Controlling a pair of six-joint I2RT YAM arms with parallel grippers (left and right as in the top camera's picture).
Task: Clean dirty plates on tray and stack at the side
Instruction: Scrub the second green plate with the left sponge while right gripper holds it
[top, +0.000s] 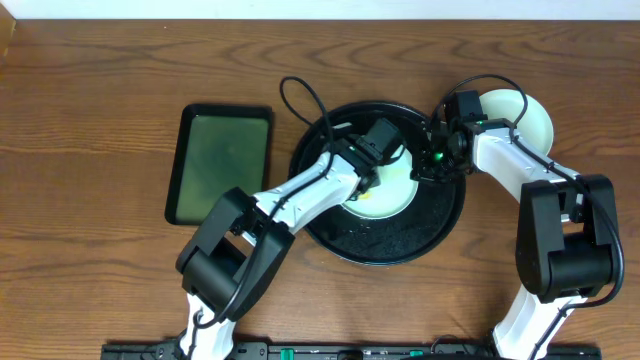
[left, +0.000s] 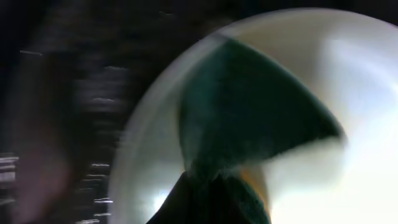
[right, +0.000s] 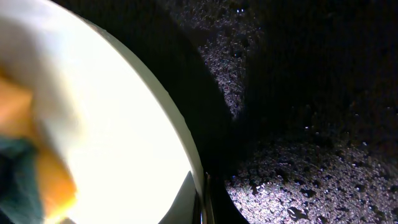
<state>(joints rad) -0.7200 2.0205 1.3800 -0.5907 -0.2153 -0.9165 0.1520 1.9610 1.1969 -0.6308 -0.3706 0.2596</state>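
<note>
Large round black tray (top: 400, 240) with a wet, speckled floor, holding one pale round plate (top: 395, 195). The left gripper (top: 385, 150) grips a green-and-yellow sponge (left: 249, 118) lying on that plate. The right gripper (top: 437, 162) is closed on its right rim. A second pale round plate (top: 525, 115) rests on the wooden table (top: 100, 120) beside the tray. The dark-green rectangular tray (top: 220, 165) lies to the left.

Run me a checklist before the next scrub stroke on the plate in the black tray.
1. Sponge on the plate: ok.
2. Plate inside the black tray: ok.
3. Right gripper at the plate's rim: ok; clamped on it: cannot tell.
4. Left gripper gripping the sponge: cannot tell, its view is blurred.
5. Second plate outside the tray, beside it: ok.
6. Smears gone: cannot tell.
</note>
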